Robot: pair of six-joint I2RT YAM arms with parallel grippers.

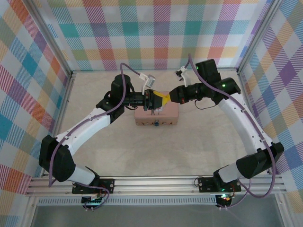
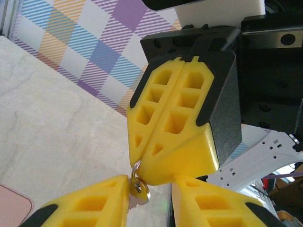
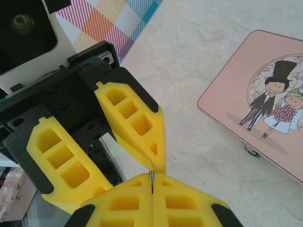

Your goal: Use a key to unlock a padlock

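Both grippers meet tip to tip above the pink tin (image 1: 168,116). My right gripper (image 3: 152,177) is shut on a thin metal ring (image 2: 136,174). The small silvery key (image 2: 138,197) hangs from that ring. My left gripper (image 2: 154,191) is open around the key. The key rests against the inner face of one of its yellow fingers (image 2: 85,203), and a gap separates it from the other finger. A tiny dark padlock (image 3: 251,151) sits at the tin's front edge, also visible from above as the padlock (image 1: 156,124).
The pink tin (image 3: 265,94) with a bride-and-groom picture lies on the pale marbled table (image 1: 189,151). Checked cloth walls (image 1: 156,33) and a metal frame close in the back and sides. Bare tabletop lies in front of the tin.
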